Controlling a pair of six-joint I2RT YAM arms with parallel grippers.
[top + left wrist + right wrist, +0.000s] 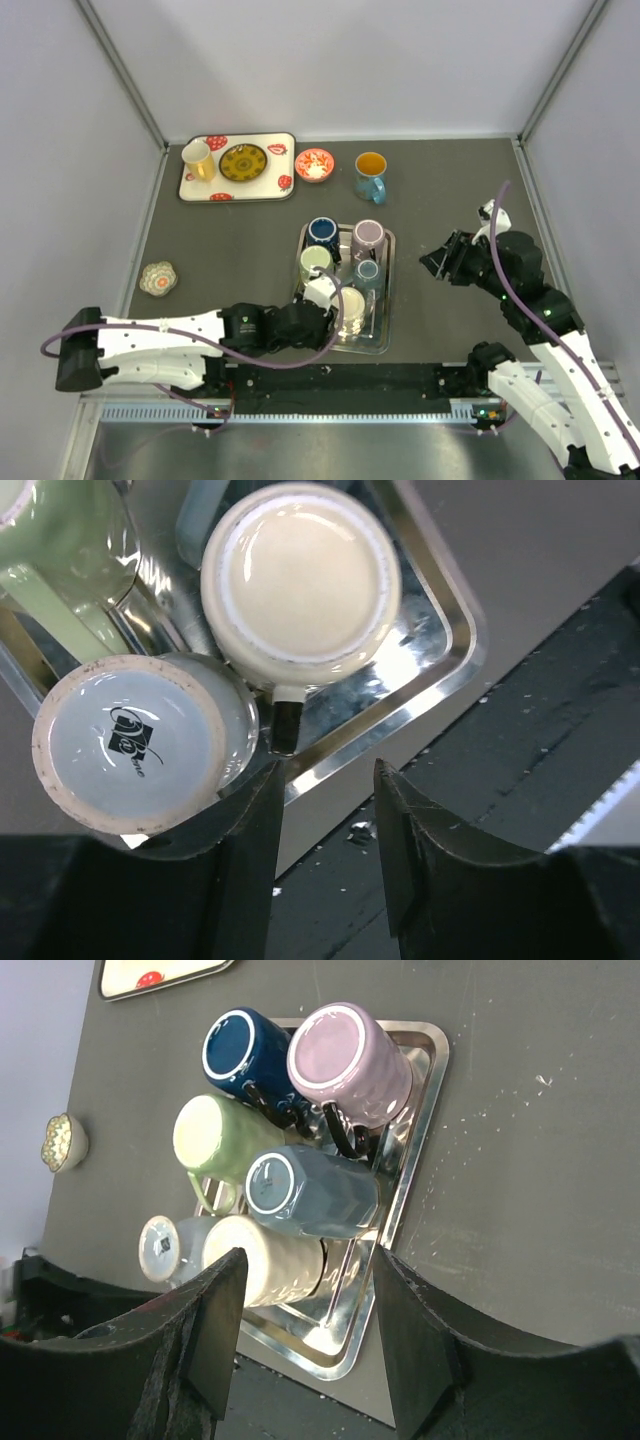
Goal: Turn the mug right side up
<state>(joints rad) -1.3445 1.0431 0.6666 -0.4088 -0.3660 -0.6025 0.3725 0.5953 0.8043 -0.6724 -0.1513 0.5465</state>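
1. Black and spread apart, my left end effector (pixel 328 778) hangs low with nothing between its jaws, over the near rim of the tray (pixel 400 715).
2. The white mug (pixel 130 742) stands base up, just beside one of my fingers. I cannot tell whether they touch. I take it for the mug to turn, as it is nearest.
3. The cream mug (pixel 300 575) is also base up and close against the white one. Its handle stub points toward my jaws, so it may be the one meant instead.
4. Both look like glazed ceramic: stiff, fairly heavy, slick and chippable. I would take hold across the body wall below the base ring, squeezing firmly. The handle looks too cramped to grip.
5. The mugs are packed tightly in the tray. A lift should go straight up before any roll of the wrist, or the neighbours get knocked.
6. Further in stand a green mug (pixel 215 1135), a blue-grey mug (pixel 300 1190), a navy mug (pixel 240 1055) and a pink mug (pixel 345 1060), all inverted.
7. My right end effector (pixel 310 1260) hovers over the bare counter (pixel 520 1160) to the right of the tray, jaws wide and holding nothing.
8. Bare counter beside the tray looks a fit place to set the mug upright.
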